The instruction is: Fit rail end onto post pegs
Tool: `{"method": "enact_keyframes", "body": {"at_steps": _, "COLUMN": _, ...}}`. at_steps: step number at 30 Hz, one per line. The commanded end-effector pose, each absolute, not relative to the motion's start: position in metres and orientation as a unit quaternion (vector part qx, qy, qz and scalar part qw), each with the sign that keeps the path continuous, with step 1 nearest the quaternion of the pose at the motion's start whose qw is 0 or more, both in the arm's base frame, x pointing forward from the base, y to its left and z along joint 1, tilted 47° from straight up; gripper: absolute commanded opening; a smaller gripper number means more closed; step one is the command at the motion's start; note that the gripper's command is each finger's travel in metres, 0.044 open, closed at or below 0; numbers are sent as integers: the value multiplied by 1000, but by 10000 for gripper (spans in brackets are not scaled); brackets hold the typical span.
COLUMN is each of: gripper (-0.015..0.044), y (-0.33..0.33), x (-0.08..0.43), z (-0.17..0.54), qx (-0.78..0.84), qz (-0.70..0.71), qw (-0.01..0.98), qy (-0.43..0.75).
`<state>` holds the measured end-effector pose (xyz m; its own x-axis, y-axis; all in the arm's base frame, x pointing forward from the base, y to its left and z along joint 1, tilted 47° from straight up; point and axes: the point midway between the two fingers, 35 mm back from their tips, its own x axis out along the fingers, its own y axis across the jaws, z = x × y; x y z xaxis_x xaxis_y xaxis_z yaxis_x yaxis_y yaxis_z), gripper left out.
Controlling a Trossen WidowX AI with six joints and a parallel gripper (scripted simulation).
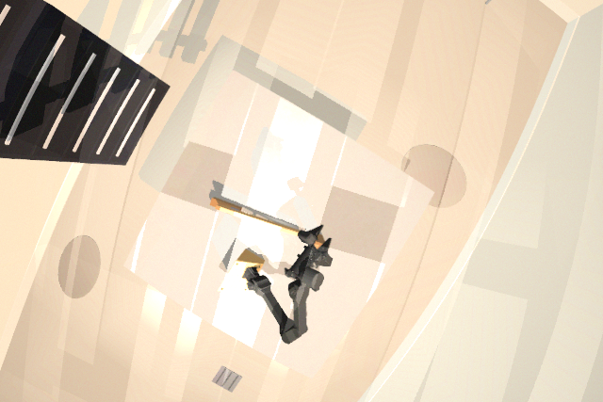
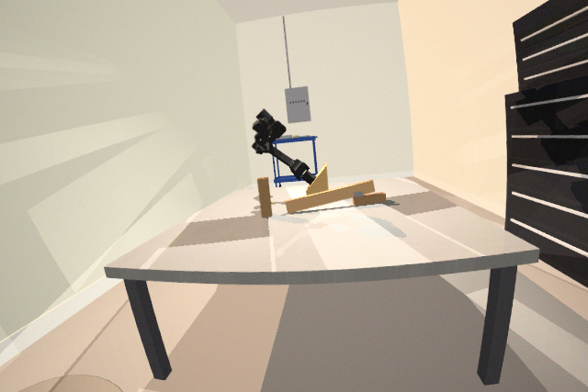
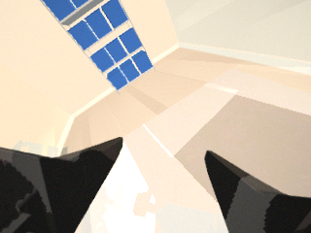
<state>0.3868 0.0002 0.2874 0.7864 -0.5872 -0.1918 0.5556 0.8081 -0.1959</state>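
Observation:
The wooden rail (image 1: 257,217) (image 2: 327,196) slopes in the exterior view. Its far end is raised at the bracket (image 2: 357,195) on the low footboard block (image 2: 375,198); its near end is down on the table, a gap short of the post. The post (image 1: 319,242) (image 2: 264,197) stands upright; its pegs are too small to make out. My gripper (image 1: 325,234) (image 3: 163,148) is open and empty, high above the table near the post, and touches neither post nor rail. In the top view it partly hides the post and the rail's near end.
The table (image 1: 360,173) (image 2: 228,254) carries all the parts. A yellow wedge-shaped stand (image 1: 250,257) (image 2: 320,183) is at the arm's base, behind the rail in the exterior view. A dark cabinet (image 1: 82,81) (image 2: 546,140) and a blue cart (image 2: 294,140) are beyond the table.

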Motion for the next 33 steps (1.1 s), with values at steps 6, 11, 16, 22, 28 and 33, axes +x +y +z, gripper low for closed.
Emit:
{"method": "enact_keyframes", "body": {"at_steps": 6, "gripper": 440, "y": -11, "x": 389, "z": 210, "qx": -316, "qz": -239, "qw": 858, "qy": 328}}
{"method": "enact_keyframes", "body": {"at_steps": 11, "gripper": 440, "y": -28, "x": 366, "z": 134, "qx": -523, "qz": -90, "qw": 671, "qy": 518}}
{"method": "enact_keyframes", "body": {"at_steps": 16, "gripper": 440, "y": -44, "x": 332, "z": 90, "qx": -614, "qz": 72, "qw": 481, "qy": 622}}
{"method": "enact_keyframes", "body": {"at_steps": 22, "gripper": 440, "y": -60, "x": 282, "z": 60, "qx": -634, "qz": 279, "qw": 253, "qy": 676}}
{"method": "enact_keyframes", "body": {"at_steps": 28, "gripper": 440, "y": -62, "x": 274, "z": 58, "qx": -630, "qz": 306, "qw": 224, "qy": 677}}
{"method": "enact_keyframes", "body": {"at_steps": 33, "gripper": 440, "y": -63, "x": 271, "z": 59, "qx": -630, "qz": 306, "qw": 224, "qy": 677}}
